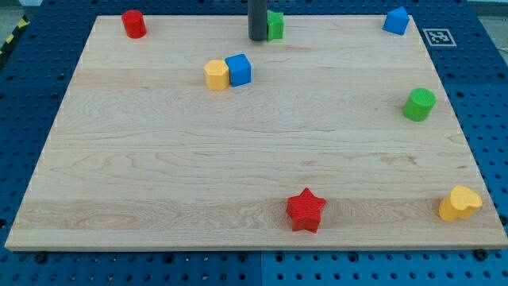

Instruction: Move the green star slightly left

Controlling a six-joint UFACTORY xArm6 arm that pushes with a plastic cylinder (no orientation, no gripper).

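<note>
While my tip (258, 38) rests at the tabletop's (159, 159) top edge, a half-hidden green block (275, 25), shape unclear, touches its right; no jaws. Yellow block (216, 75) and blue cube (238, 70) sit below-left.

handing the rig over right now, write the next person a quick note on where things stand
My tip: down at the board's top edge, against the left side of the green star, which it partly hides.
Other blocks sit apart from it: nearest are the yellow block and blue cube, touching each other, below and to the view's left.
Done: cannot tell.
Left: I'd bring the tip round to the star's right side, then nudge left.
</note>
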